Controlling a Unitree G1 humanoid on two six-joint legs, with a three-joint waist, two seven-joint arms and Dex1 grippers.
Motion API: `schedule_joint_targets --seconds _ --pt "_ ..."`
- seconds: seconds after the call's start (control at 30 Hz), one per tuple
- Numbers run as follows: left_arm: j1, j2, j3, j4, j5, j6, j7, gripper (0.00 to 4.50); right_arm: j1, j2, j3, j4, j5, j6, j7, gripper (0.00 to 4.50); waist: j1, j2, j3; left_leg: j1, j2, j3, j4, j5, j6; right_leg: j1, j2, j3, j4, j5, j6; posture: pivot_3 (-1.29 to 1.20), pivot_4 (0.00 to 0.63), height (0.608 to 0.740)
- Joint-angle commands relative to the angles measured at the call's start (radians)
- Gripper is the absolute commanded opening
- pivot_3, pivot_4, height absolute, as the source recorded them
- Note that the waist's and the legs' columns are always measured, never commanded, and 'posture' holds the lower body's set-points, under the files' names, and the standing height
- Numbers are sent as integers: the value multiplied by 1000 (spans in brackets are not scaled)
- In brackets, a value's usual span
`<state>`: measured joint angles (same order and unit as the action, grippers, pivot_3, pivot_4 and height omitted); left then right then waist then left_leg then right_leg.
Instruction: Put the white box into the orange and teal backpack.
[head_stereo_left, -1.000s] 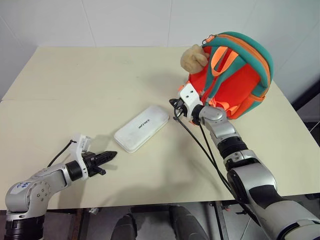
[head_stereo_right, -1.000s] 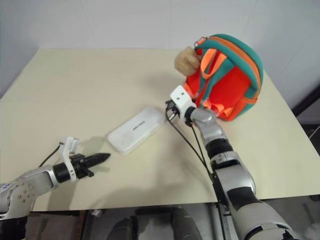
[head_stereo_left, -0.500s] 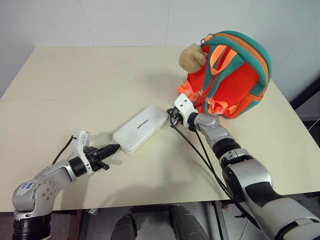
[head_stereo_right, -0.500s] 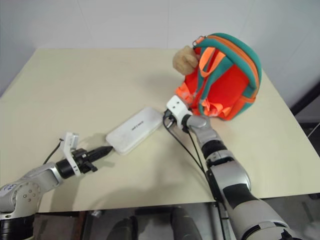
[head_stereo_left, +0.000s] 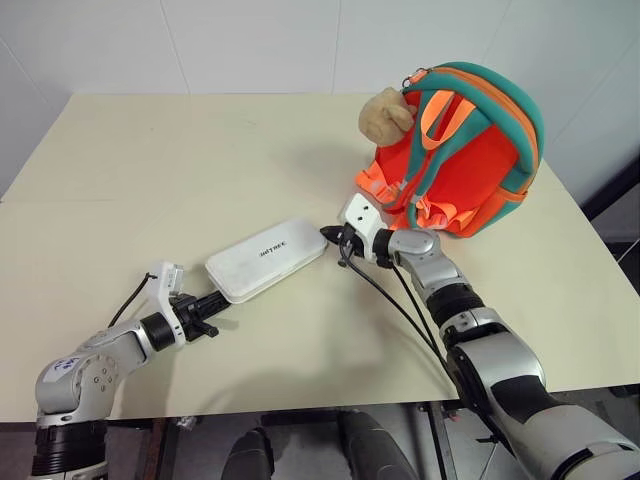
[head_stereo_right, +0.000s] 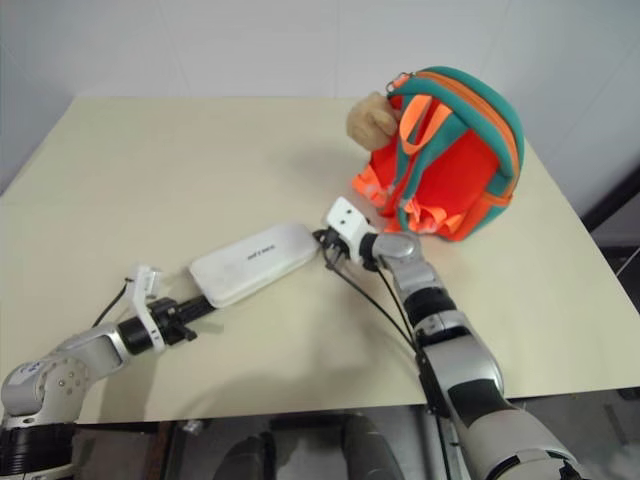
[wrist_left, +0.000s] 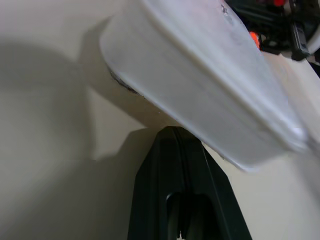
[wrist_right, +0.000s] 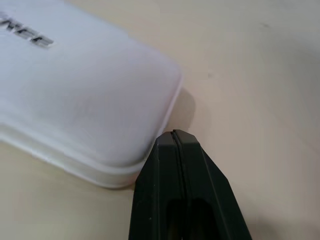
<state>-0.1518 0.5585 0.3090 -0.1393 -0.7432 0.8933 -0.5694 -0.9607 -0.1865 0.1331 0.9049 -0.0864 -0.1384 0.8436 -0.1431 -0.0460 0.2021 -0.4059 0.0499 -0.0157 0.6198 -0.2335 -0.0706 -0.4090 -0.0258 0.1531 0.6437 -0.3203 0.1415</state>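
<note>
From the head views, the white box (head_stereo_left: 267, 259) lies flat on the table (head_stereo_left: 150, 170), well apart from the orange and teal backpack (head_stereo_left: 470, 150), which stands at the far right side with a beige plush toy (head_stereo_left: 384, 114) on it. The left gripper (head_stereo_left: 216, 300) is closed and empty, its tip at the box's near end. The right gripper (head_stereo_left: 328, 235) is closed too, its tip at the box's far end. In the left wrist view, the closed fingers (wrist_left: 175, 165) point under the box's edge. In the right wrist view, the closed fingers (wrist_right: 175, 150) touch the box's rounded corner.
</note>
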Motion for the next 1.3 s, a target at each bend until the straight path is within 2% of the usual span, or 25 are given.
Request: schedule_joint_targets --seconds 0.03,0.27,0.5,0.67,0.8,0.97,1.1,1.3 --pt "-9 14 -2 -25 -7 -7 -24 0 57 -21 27 -156 25 55 72 23 1 0 0 0 0 0 0 0 0 0 0 0 0 0 0 0 150 740" --pt "46 80 26 -46 -6 21 -46 0 132 -55 46 -304 32 136 94 23 2 0 0 0 0 0 0 0 0 0 0 0 0 0 0 0 150 740" --pt "91 202 98 -26 10 41 -70 0 164 -69 58 -393 47 191 110 23 2 0 0 1 0 0 0 0 0 0 0 0 0 0 0 0 150 740" --pt "122 250 135 -18 3 56 -90 0 170 -69 63 -410 49 204 103 23 3 0 0 0 0 0 -1 0 0 0 0 0 -1 -1 -1 0 150 740" --pt "132 257 169 -13 -4 54 -92 0 158 -62 58 -394 44 189 77 23 4 0 0 0 0 0 -4 0 0 -1 0 0 -2 -1 -2 0 150 740" --pt "110 189 223 -49 -109 67 -105 0 104 -48 45 -299 22 150 -17 23 3 0 0 0 0 1 -6 0 0 -2 -1 -1 -2 -2 -3 0 150 740" --pt "134 169 209 -59 -119 68 -111 0 66 -39 44 -218 12 114 -76 23 2 0 0 0 0 1 -6 0 0 -2 -1 -1 -2 -2 -3 0 150 740" --pt "141 147 189 -39 -105 57 -106 0 45 -21 49 -171 21 87 -79 23 2 0 0 0 0 1 -6 0 0 -2 -1 -1 -3 -2 -3 0 150 740"
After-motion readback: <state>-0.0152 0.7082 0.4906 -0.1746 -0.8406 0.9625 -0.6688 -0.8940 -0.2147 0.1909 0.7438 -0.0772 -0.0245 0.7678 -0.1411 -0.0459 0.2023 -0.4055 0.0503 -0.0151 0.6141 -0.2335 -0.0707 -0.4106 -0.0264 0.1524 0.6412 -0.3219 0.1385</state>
